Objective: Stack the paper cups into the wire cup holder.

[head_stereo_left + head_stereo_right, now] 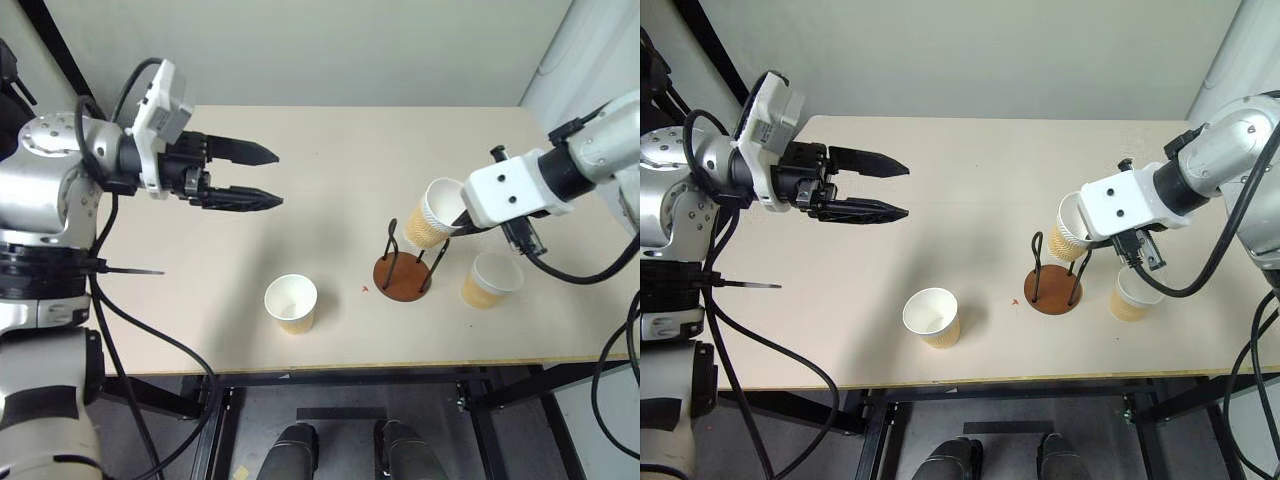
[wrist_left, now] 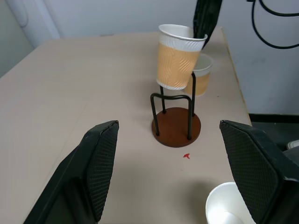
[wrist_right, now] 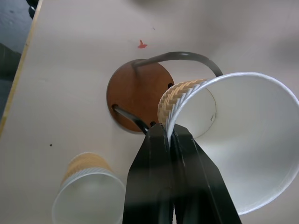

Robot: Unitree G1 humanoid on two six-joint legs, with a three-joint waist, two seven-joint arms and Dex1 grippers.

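My right gripper is shut on the rim of a tan paper cup, one finger inside and one outside. That cup hangs tilted just over the wire cup holder, its bottom near the tops of the black wire loops. The holder's brown disc base is bare. A second paper cup stands upright on the table just right of the holder. A third paper cup stands upright near the front edge, left of the holder. My left gripper hovers open high over the table's left half, pointing toward the holder.
The beige table ends at a wall behind and an open edge in front. A small red mark lies just left of the holder's base. A black cable hangs from the right arm near the second cup.
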